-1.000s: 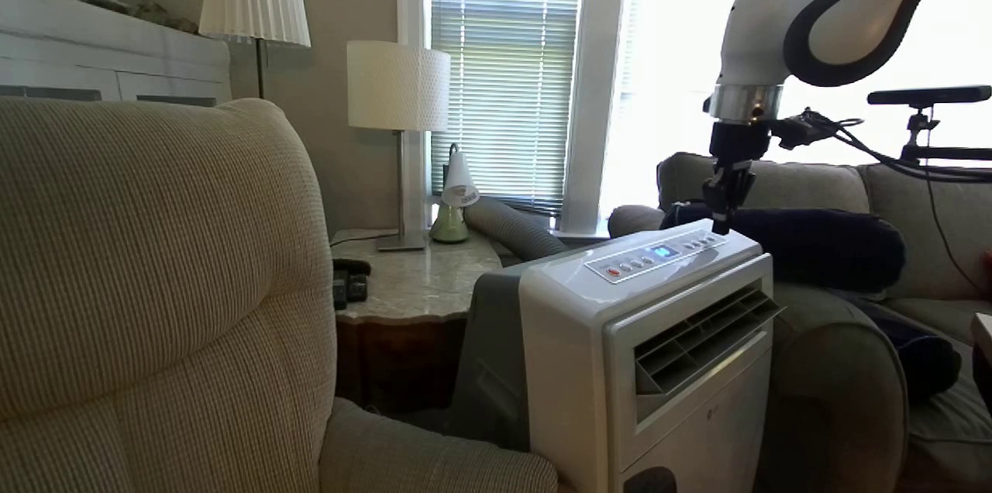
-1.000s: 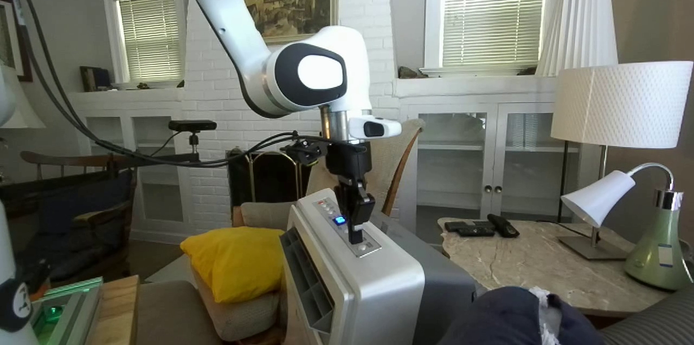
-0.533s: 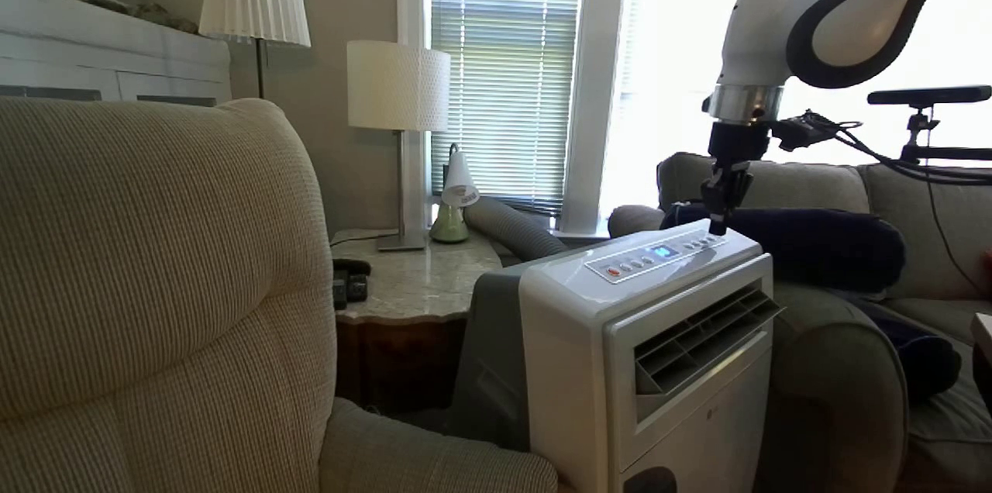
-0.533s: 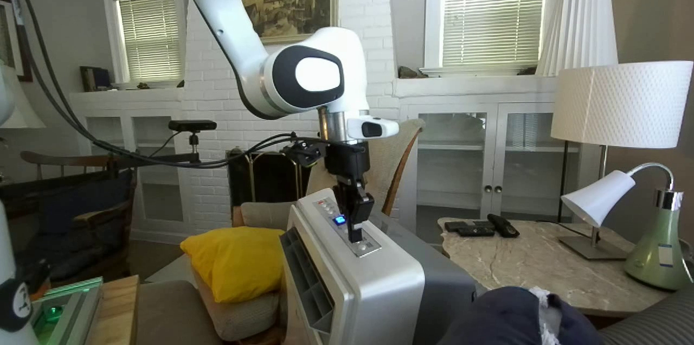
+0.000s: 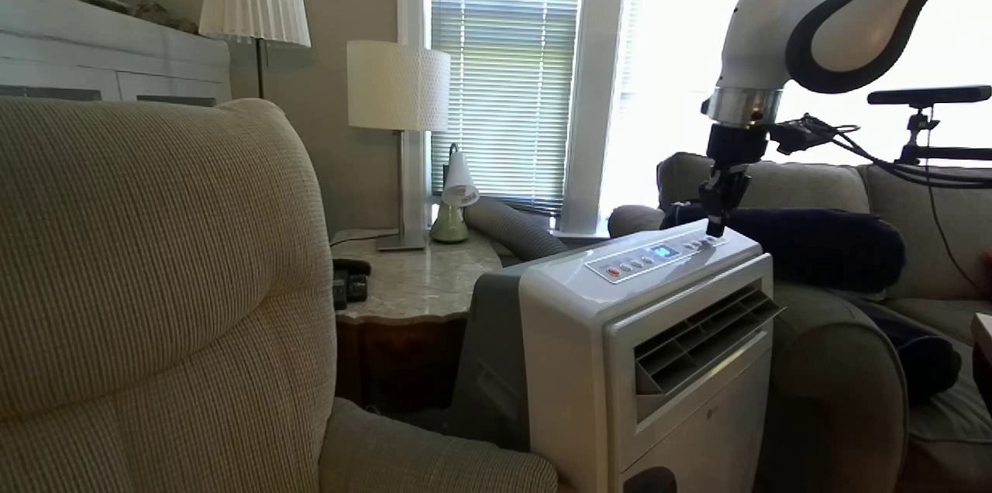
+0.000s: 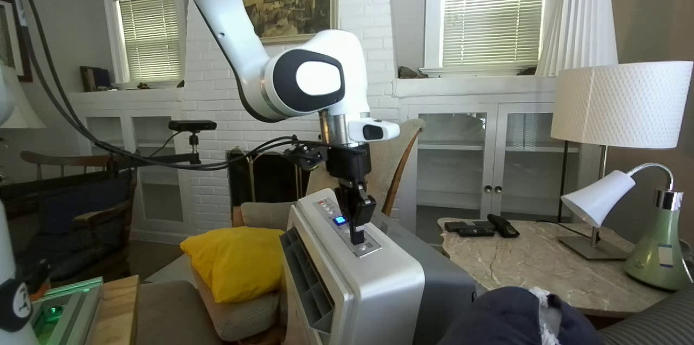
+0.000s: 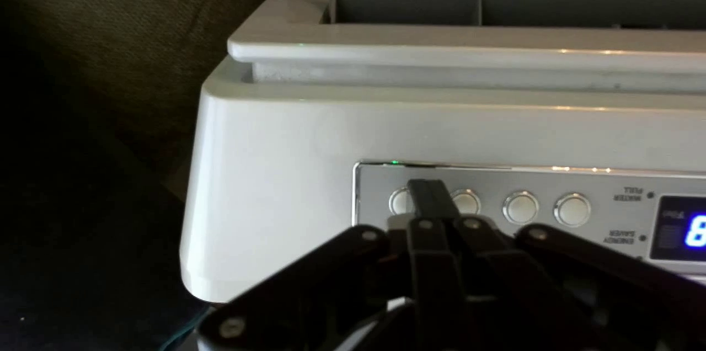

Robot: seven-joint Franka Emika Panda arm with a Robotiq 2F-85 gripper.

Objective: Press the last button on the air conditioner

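The white air conditioner (image 5: 570,369) stands tilted in perspective beside the armchair; it also shows in an exterior view (image 6: 387,288) and the wrist view (image 7: 265,163). Its control strip (image 7: 491,180) carries a row of round buttons and a lit blue display (image 7: 696,231). The end button (image 7: 399,202) is partly hidden by my fingertips. My gripper (image 7: 430,191) is shut and empty, its fingertips together between the end button and the neighbouring button (image 7: 468,203). In both exterior views the gripper (image 5: 715,229) (image 6: 357,237) points down at the strip's end. I cannot tell whether it touches.
A beige armchair (image 5: 163,268) stands beside the unit, and a sofa (image 5: 821,183) with a dark bundle (image 5: 837,245) lies behind it. A marble-topped table (image 6: 504,263) with lamps is alongside. Cables (image 6: 255,149) hang from the wrist.
The gripper has shifted slightly along the control strip toward the display in an exterior view, and its height is about the same. The gripper stays shut.
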